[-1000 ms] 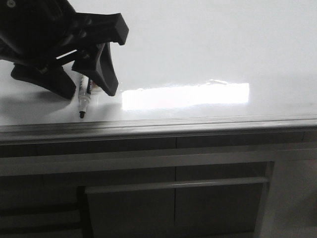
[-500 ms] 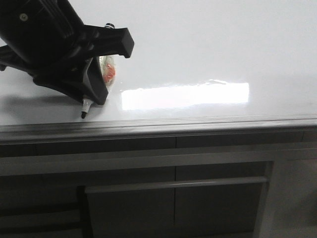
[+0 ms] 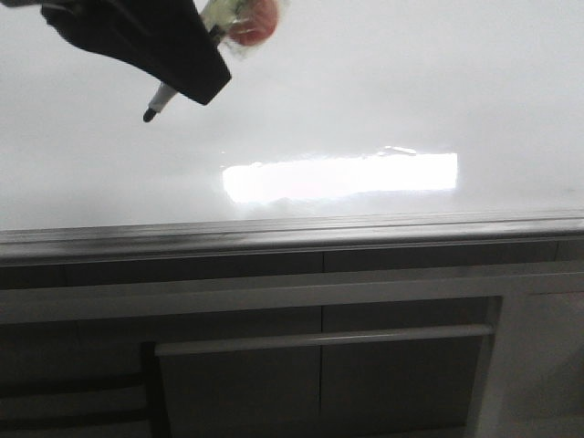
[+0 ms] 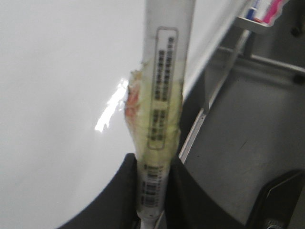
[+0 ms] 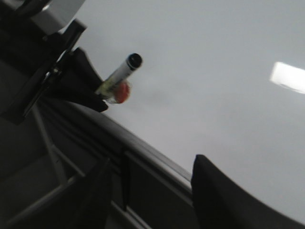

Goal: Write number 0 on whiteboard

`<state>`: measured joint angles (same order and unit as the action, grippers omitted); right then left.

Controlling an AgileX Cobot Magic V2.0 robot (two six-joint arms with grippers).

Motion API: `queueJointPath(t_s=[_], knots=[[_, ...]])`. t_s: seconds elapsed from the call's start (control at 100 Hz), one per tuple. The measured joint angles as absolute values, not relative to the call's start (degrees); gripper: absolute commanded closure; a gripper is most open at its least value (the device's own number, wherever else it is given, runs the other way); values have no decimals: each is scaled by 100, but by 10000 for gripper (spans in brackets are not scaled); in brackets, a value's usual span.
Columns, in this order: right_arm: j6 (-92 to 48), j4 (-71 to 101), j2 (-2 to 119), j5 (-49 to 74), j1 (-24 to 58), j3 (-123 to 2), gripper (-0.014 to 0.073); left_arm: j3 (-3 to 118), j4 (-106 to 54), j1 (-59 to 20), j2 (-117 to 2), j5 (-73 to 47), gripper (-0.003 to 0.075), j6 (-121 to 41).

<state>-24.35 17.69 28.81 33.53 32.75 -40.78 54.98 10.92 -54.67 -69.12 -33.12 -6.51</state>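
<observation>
The whiteboard (image 3: pixel 411 82) is a glossy white surface with a grey metal rim (image 3: pixel 365 224) along its near edge. No number 0 shows on it in any view. My left gripper (image 3: pixel 196 68) hangs above the board's left part, shut on a white marker (image 3: pixel 162 96) whose black tip (image 3: pixel 149 115) points down, off the surface. A yellow and red wrap (image 3: pixel 251 23) sits round the marker barrel (image 4: pixel 164 95), which is squeezed between the left gripper (image 4: pixel 153 191). My right gripper (image 5: pixel 152 186) is open and empty over the board's rim, looking at the held marker (image 5: pixel 119 76).
A bright rectangular glare patch (image 3: pixel 338 176) lies on the board's middle. Below the rim stands an open grey table frame with a crossbar. A small tray with coloured items (image 4: pixel 262 12) sits beyond the board's edge.
The left gripper shut on the marker that lay by the near rim, then lifted it up and away from the board. The right arm shows no change.
</observation>
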Motion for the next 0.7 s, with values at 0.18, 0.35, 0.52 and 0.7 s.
queueJointPath(t_s=[0.18, 0.35, 0.52, 0.7], knots=[[-3198, 1760, 4253, 3481, 4452, -4799, 230, 5498, 1503, -6213, -6651, -3846, 740, -1702], [-3423, 1099, 5282, 3481, 5195, -5472, 210, 5498, 1786, -6522, -6528, -4434, 739, -1826], [-3466, 954, 5815, 3481, 5309, -5976, 211, 5498, 1825, -6586, -6256, -4749, 740, -1859], [-3532, 954, 6071, 3604, 5459, -6026, 211, 5498, 1777, -6586, -5948, -4681, 739, -1881]])
